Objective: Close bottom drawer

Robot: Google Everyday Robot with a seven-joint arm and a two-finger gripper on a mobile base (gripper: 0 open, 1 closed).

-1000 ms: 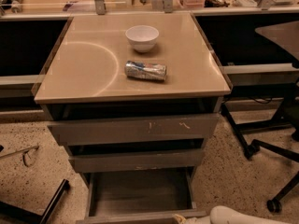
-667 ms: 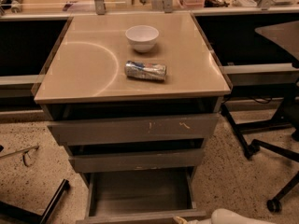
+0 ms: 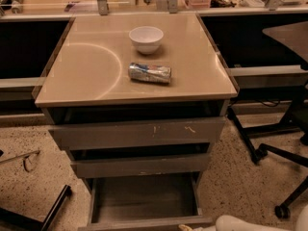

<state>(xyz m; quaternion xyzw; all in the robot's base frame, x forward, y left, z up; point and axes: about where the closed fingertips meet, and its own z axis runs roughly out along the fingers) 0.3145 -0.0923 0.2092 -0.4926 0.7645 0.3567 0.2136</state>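
The bottom drawer (image 3: 144,196) of the grey-brown cabinet stands pulled far out, its flat grey floor bare and its low front (image 3: 144,223) at the frame's bottom edge. Above it sit the middle drawer front (image 3: 139,166) and the top drawer front (image 3: 137,133) with pale scratches, both slightly out. My arm's white casing (image 3: 245,223) enters at the bottom right. The gripper (image 3: 185,228) shows only as a small tip at the drawer front's right end; the rest is cut off by the frame.
A white bowl (image 3: 146,38) and a crushed can lying on its side (image 3: 149,72) rest on the cabinet top (image 3: 86,66). An office chair base (image 3: 274,153) stands to the right. A dark bar (image 3: 53,208) lies on the speckled floor at left.
More of the arm's white casing has come into view at the bottom right; the gripper tip has barely moved. The drawers have not moved.
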